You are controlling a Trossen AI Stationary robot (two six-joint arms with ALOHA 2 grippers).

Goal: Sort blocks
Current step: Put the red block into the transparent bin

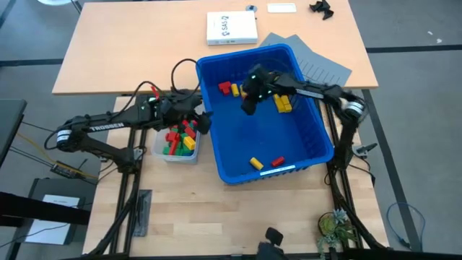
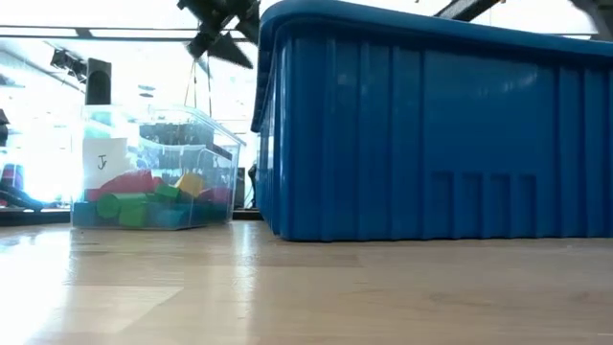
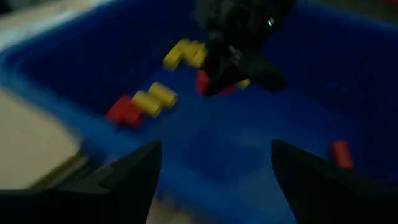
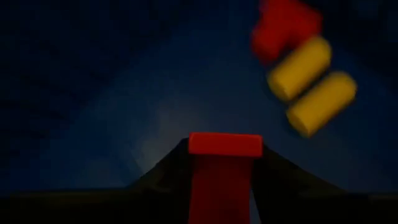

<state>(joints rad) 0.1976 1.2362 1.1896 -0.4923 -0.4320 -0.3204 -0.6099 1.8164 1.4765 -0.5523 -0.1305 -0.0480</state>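
Observation:
Toy blocks lie in the large blue bin [image 1: 310, 144]: a red and yellow pair [image 1: 228, 88] at the far left, yellow ones [image 1: 283, 104] to the right, and a yellow [image 1: 255, 163] and a red [image 1: 277, 160] near the front wall. Several more fill the clear tub [image 1: 177, 142] left of the bin. My right gripper [image 1: 247, 103] is inside the bin, shut on a red block [image 4: 224, 168]. My left gripper [image 1: 204, 121] is open and empty at the bin's left wall, beside the tub; its fingers [image 3: 134, 171] frame the bin's inside. My right gripper pinches the red block between its two fingers, which lie on the block's two opposite sides [image 4: 194, 180]. The block's end [image 4: 225, 144] sticks out past the fingertips. The fingers slant down into the bin from the right. In the left wrist view the block [image 3: 203, 81] looks clear of the bin floor.
A white box [image 1: 231, 28] and grey sheets [image 1: 317, 63] lie on the far table behind the bin. A cable loops by the left arm [image 1: 180, 72]. The bin's tall wall [image 2: 431, 144] stands between tub [image 2: 158, 177] and bin floor. Bare wood shows at the front.

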